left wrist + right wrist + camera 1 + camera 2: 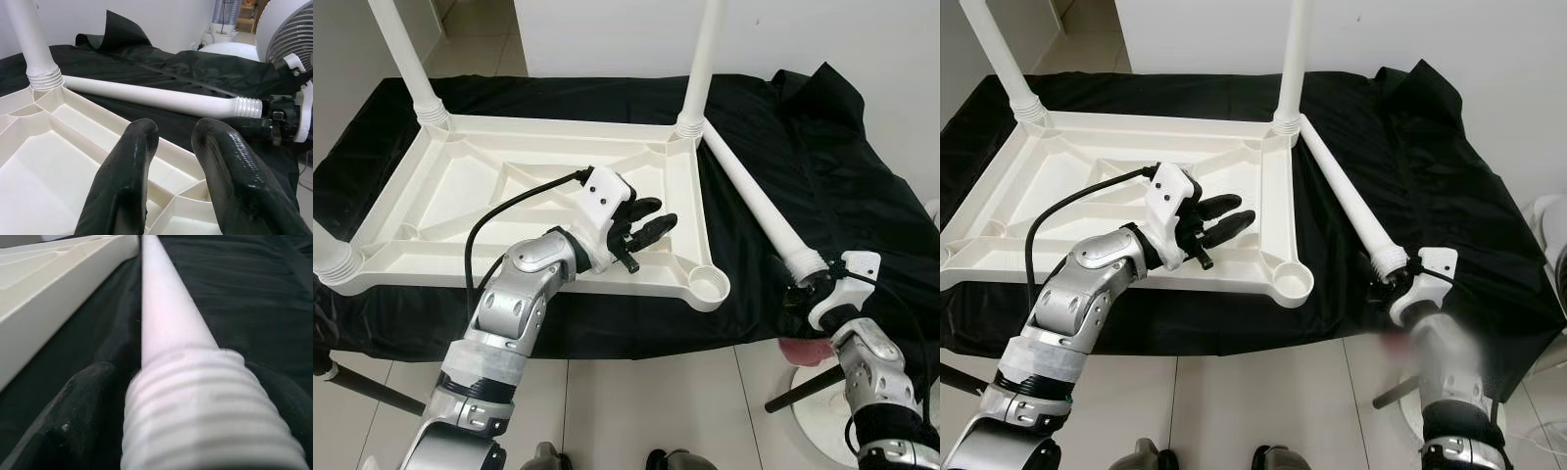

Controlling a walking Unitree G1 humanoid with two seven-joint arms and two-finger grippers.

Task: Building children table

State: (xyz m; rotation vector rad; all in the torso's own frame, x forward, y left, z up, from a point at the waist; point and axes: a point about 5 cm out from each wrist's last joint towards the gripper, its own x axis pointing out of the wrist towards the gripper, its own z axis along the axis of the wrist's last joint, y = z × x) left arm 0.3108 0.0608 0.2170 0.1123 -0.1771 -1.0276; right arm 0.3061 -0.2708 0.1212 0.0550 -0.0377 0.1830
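Observation:
A white plastic table top [440, 196] lies upside down on a black cloth. Upright legs stand in both far corners [700, 59] and in the near left corner [335, 257]. The near right corner socket [708, 284] holds no leg. A loose white leg [754, 201] lies on the cloth beside the top's right edge, its threaded end [803, 262] toward me. My right gripper [800, 286] is open around that threaded end, with a finger [73, 426] on either side. My left gripper [662, 215] hovers open above the top's right rim, nothing between its fingers [132, 161].
The black cloth [842, 176] drapes over a low stand with dark metal legs [367, 387]. A white fan [288, 29] stands on the tiled floor at the right, its base [822, 421] close to my right arm. A white wall runs behind.

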